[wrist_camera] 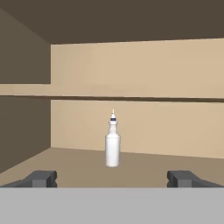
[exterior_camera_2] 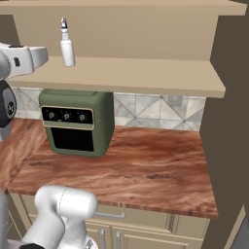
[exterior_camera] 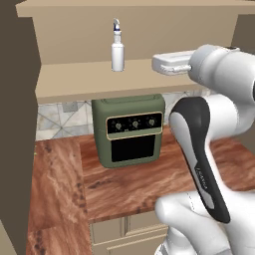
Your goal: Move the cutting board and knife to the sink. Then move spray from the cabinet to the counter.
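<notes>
Left base view: the spray (exterior_camera: 117, 50) stood upright on the cabinet (exterior_camera: 74, 82) shelf, long axis vertical, nozzle up. Right base view: spray (exterior_camera_2: 66, 44) above the green oven (exterior_camera_2: 77, 121) on the counter (exterior_camera_2: 146, 165). Hand view: gripper (wrist_camera: 112, 178) open, empty, facing the bottle; nozzle direction probably sideways, too small.

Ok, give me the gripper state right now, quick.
Gripper: open, jaws wide apart, holding nothing. It points at the spray, which stands upright on the cabinet shelf ahead, untouched.
</notes>
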Available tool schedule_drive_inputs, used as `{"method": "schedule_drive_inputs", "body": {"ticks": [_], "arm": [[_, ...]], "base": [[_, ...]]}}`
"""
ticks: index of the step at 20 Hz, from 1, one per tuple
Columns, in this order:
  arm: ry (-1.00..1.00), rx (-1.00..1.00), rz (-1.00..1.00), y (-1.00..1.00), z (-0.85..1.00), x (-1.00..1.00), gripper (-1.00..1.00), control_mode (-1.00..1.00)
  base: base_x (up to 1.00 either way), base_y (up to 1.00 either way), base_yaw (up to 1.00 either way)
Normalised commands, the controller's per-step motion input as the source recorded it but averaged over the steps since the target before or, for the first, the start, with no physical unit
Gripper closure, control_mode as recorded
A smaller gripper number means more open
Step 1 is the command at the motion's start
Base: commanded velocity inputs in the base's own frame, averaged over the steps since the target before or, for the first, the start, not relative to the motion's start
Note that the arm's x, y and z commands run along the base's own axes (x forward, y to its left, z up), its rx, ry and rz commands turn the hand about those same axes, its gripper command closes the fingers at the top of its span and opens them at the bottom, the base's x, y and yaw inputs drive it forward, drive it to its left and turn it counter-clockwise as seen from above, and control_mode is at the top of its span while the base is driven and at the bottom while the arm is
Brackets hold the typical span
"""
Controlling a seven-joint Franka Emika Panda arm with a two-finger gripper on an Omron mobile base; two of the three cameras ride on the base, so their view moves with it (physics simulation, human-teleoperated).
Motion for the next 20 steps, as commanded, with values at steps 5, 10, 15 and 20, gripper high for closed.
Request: {"method": "schedule_drive_inputs", "body": {"ticks": [5, 10, 15, 20], "arm": [[0.00, 0.00, 0.00, 0.04, -0.06, 0.39, -1.00, -1.00], [0.02, 0.00, 0.00, 0.04, -0.10, 0.33, -1.00, -1.00], [0.00, 0.00, 0.00, 0.04, -0.06, 0.24, -1.00, -1.00], [0.00, 0.00, 0.00, 0.04, 0.00, 0.21, -1.00, -1.00]], "base": [[0.00, 0.00, 0.00], [0.00, 0.00, 0.00], [0.00, 0.00, 0.00], [0.00, 0.00, 0.00]]}}
